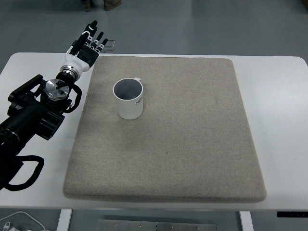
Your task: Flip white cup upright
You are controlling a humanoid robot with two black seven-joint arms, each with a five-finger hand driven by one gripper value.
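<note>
White cup [129,98] upright on mat [192,144], left hand [88,45] apart.

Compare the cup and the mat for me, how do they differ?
The cup is white and glossy; the mat is beige and looks like felt. The cup stands upright with its mouth open upward; the mat lies flat. The cup is small and round; the mat is broad, squarish, covering most of the table. Neither is touched by the left hand.

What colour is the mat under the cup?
The mat is a plain beige-grey, felt-like, with no pattern; the white cup stands on it. Top view shows it.
</note>
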